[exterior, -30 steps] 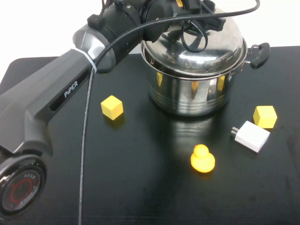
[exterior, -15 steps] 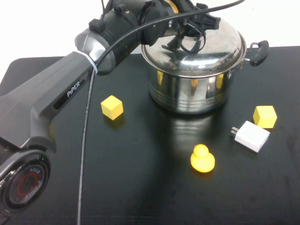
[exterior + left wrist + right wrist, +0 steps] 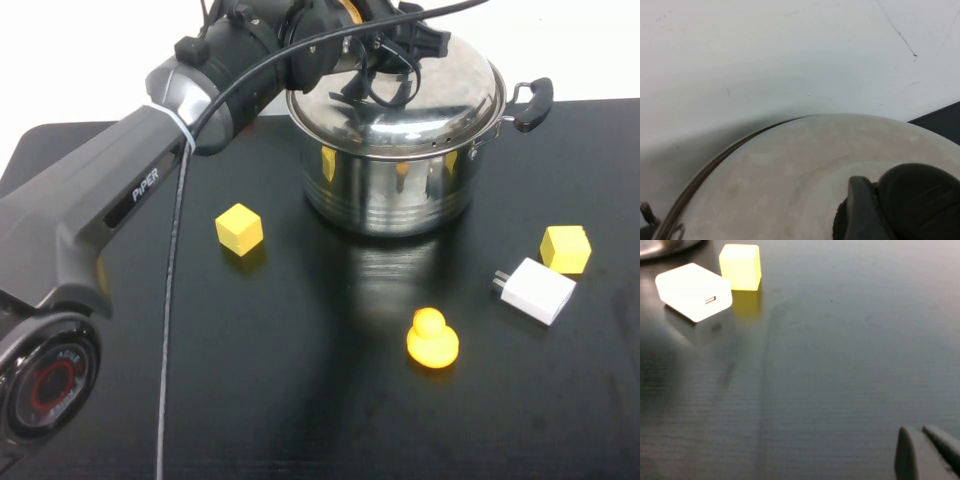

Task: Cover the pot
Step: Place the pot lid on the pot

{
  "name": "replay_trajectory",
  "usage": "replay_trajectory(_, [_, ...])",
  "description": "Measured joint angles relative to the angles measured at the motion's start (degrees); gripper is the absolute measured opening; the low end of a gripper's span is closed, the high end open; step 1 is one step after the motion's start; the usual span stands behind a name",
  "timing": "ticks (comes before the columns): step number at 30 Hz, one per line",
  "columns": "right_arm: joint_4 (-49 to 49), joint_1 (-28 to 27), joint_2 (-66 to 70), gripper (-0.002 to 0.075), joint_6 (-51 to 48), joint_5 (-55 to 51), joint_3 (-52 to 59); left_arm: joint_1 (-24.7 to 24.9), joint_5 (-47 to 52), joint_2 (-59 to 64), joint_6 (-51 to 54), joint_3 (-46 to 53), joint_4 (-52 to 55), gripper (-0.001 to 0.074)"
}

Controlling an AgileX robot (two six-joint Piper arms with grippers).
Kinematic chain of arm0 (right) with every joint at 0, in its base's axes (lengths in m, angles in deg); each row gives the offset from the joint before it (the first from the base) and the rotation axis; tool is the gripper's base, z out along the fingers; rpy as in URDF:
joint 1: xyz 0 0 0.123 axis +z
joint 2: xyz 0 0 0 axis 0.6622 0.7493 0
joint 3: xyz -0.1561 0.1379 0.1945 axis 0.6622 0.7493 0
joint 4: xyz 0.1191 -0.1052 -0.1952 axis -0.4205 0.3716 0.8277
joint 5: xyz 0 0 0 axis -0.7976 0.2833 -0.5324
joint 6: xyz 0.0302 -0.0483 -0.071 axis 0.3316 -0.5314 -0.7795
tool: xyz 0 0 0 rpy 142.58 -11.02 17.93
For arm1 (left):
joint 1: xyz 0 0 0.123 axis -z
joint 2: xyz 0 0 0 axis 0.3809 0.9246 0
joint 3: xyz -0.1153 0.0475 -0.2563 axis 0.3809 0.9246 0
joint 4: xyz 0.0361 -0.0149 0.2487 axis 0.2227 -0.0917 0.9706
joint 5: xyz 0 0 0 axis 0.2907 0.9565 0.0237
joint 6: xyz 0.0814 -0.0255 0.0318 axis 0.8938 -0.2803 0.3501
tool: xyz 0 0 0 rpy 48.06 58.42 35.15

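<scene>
The jaws of the left gripper (image 3: 385, 60) are closed on the black knob of the lid (image 3: 420, 95). The right gripper (image 3: 927, 452) is seen narrow. The pot (image 3: 385, 180) is placed at 12 o'clock on the table (image 3: 300, 400).

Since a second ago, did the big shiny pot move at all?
Yes. In the high view the pot, with the lid and left gripper on top, slid toward the robot's left, away from the unmoved white charger. The right gripper hangs over bare table.
</scene>
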Motion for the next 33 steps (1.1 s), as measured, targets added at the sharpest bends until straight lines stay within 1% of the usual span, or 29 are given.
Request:
replay_trajectory(5, [0.0,0.0,0.0,-0.0002,0.0,0.0,0.0,-0.1,0.1,0.7,1.5,-0.6,0.1,0.0333])
replay_trajectory(21, [0.0,0.0,0.0,-0.0002,0.0,0.0,0.0,-0.2,-3.6,2.0,1.0,-1.0,-0.7,0.0333])
replay_trajectory(30, [0.0,0.0,0.0,-0.0002,0.0,0.0,0.0,-0.2,-3.0,2.0,0.7,-1.0,-0.7,0.0333])
replay_trajectory(31, [0.0,0.0,0.0,-0.0002,0.0,0.0,0.0,-0.2,-2.8,2.0,0.7,-1.0,-0.7,0.0337])
replay_trajectory(33, [0.0,0.0,0.0,-0.0002,0.0,0.0,0.0,-0.2,-2.3,2.0,0.8,-1.0,-0.3,0.0388])
